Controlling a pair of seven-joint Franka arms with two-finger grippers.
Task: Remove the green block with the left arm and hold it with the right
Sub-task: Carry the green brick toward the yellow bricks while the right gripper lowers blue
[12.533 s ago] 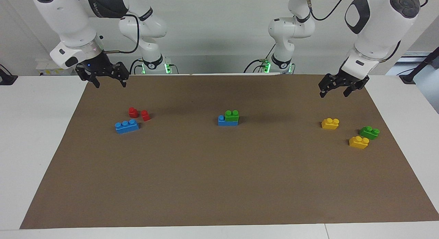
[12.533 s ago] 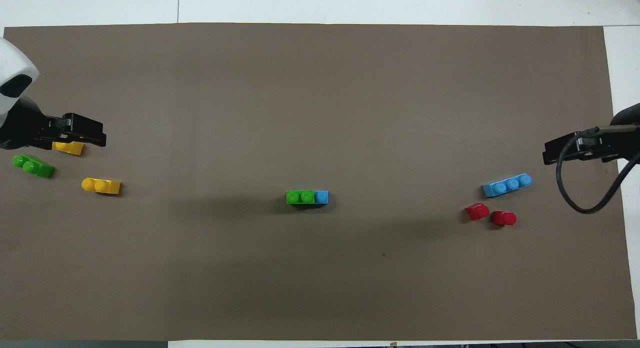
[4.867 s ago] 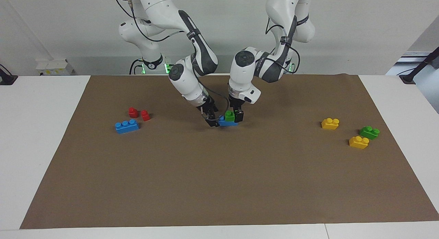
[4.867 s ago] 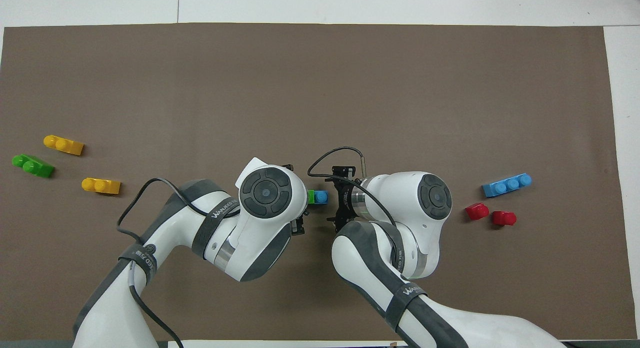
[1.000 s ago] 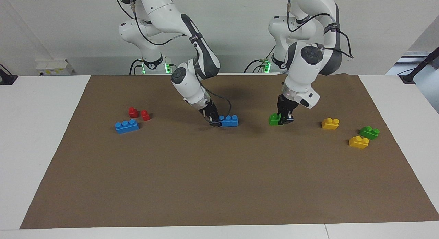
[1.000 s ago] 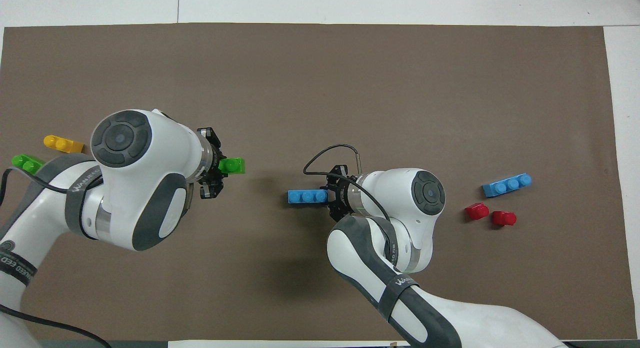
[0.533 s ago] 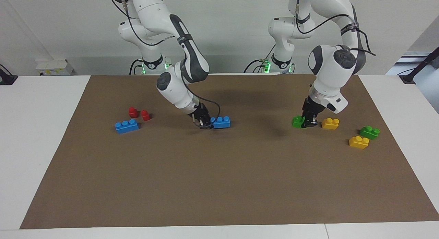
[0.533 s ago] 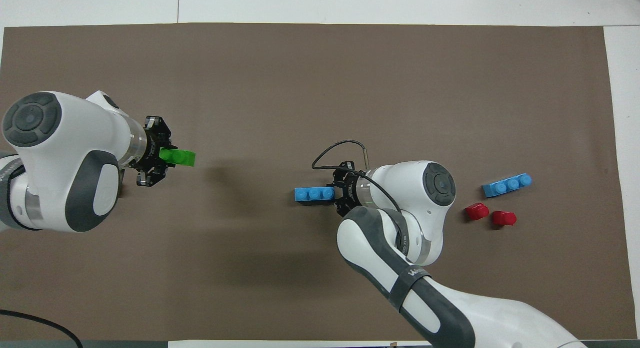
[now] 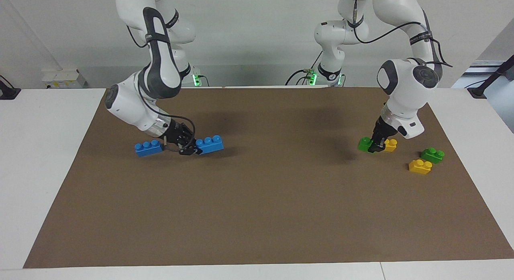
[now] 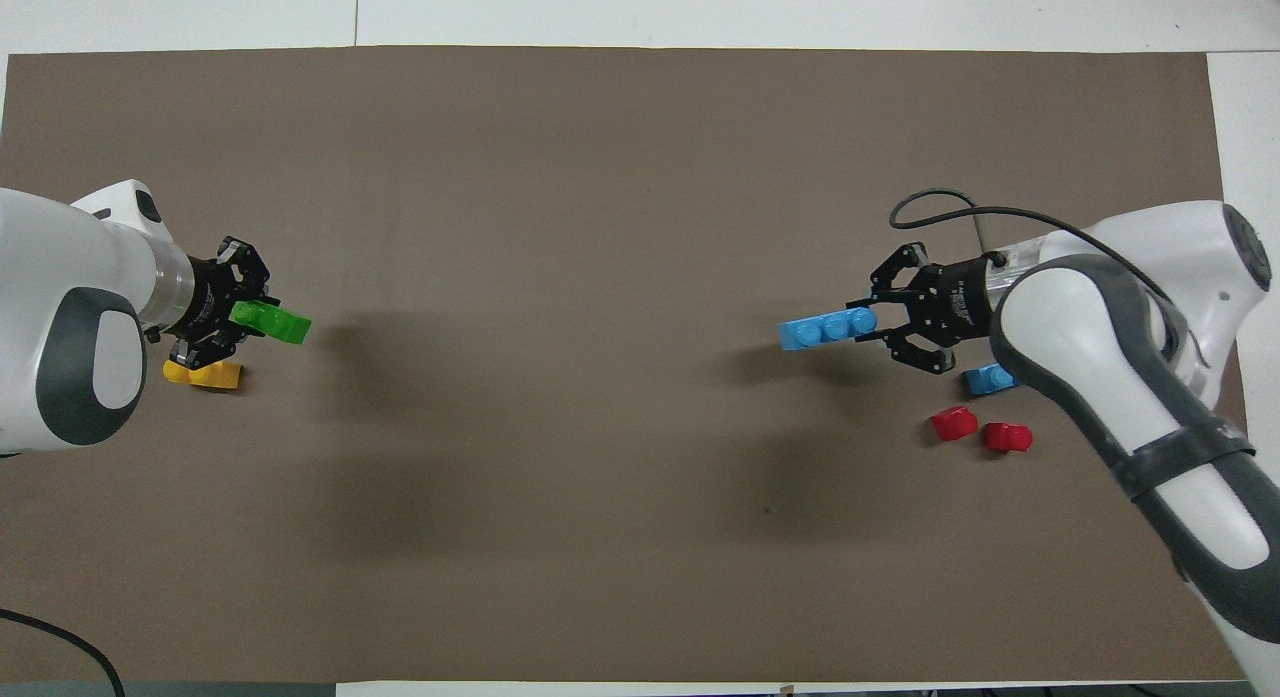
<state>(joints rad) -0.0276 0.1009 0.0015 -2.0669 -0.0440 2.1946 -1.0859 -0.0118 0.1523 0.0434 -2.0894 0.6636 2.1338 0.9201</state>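
Overhead view shows us the small bright green two-stud plastic brick (image 10: 272,322) pinched in our left gripper (image 10: 240,317) near the brown mat's (image 10: 640,177) edge, our right gripper (image 10: 880,322) clamping the long blue three-stud brick (image 10: 828,329), either liable to slip from end-on grips.

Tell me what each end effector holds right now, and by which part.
Left end effector: green block, gripped at one end. Right end effector: blue brick, gripped at one end.
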